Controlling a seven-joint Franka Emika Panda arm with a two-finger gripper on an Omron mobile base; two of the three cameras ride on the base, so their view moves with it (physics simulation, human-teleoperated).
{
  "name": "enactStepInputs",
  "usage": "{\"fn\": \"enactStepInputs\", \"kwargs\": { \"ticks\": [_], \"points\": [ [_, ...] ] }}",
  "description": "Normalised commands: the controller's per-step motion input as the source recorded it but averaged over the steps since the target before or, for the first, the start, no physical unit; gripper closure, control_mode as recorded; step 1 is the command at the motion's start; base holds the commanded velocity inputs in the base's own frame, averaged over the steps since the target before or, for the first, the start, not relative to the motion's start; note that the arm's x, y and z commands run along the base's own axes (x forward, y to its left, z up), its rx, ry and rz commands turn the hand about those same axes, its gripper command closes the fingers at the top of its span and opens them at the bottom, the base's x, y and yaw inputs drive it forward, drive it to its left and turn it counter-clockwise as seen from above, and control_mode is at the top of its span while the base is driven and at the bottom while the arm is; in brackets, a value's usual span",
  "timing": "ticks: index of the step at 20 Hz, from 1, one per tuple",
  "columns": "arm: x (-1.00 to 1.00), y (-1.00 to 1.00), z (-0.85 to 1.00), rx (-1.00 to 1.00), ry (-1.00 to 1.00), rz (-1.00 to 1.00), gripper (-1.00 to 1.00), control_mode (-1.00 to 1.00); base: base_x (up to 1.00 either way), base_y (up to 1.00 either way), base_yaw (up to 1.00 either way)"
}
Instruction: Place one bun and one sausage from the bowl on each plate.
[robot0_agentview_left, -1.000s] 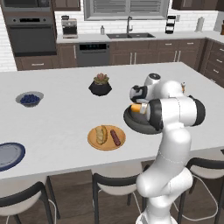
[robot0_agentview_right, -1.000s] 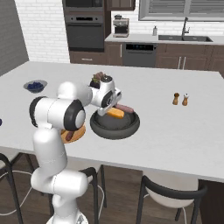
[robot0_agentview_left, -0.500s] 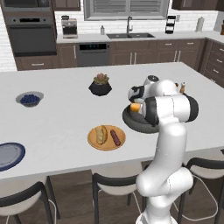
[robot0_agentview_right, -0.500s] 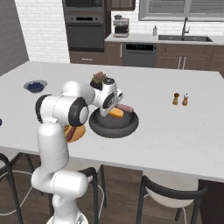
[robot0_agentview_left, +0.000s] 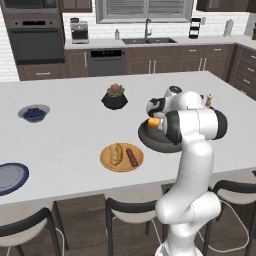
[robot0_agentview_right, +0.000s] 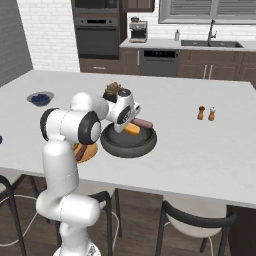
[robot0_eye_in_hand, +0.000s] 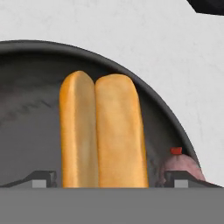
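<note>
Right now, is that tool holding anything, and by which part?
Nothing is held. The tool stands open over the bun in the bowl.

Bun (robot0_eye_in_hand: 103, 131) and sausage (robot0_eye_in_hand: 181, 168) side by side in bowl (robot0_agentview_left: 150, 137) on bench (robot0_agentview_left: 70, 135); left of it, plate (robot0_agentview_left: 121, 157) bearing another pair

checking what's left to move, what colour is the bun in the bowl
Golden orange-tan, split lengthwise; the bun in the bowl shows best in the hand view.

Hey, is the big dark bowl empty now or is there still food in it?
Not empty. The hand view shows a bun lying in the bowl with a sausage beside it near the rim.
</note>
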Motion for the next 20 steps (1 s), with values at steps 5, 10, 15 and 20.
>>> {"fn": "enactStepInputs", "kwargs": {
  "ticks": [5,10,15,20],
  "points": [
    [0.01,0.00,0.00,0.00,0.00,0.00,1.00,-1.00,0.00,0.00,0.00],
    [0.00,0.00,0.00,0.00,0.00,0.00,1.00,-1.00,0.00,0.00,0.00],
    [0.00,0.00,0.00,0.00,0.00,0.00,1.00,-1.00,0.00,0.00,0.00],
    [0.06,-0.07,-0.02,0.00,0.00,0.00,1.00,-1.00,0.00,0.00,0.00]
  ]
}}
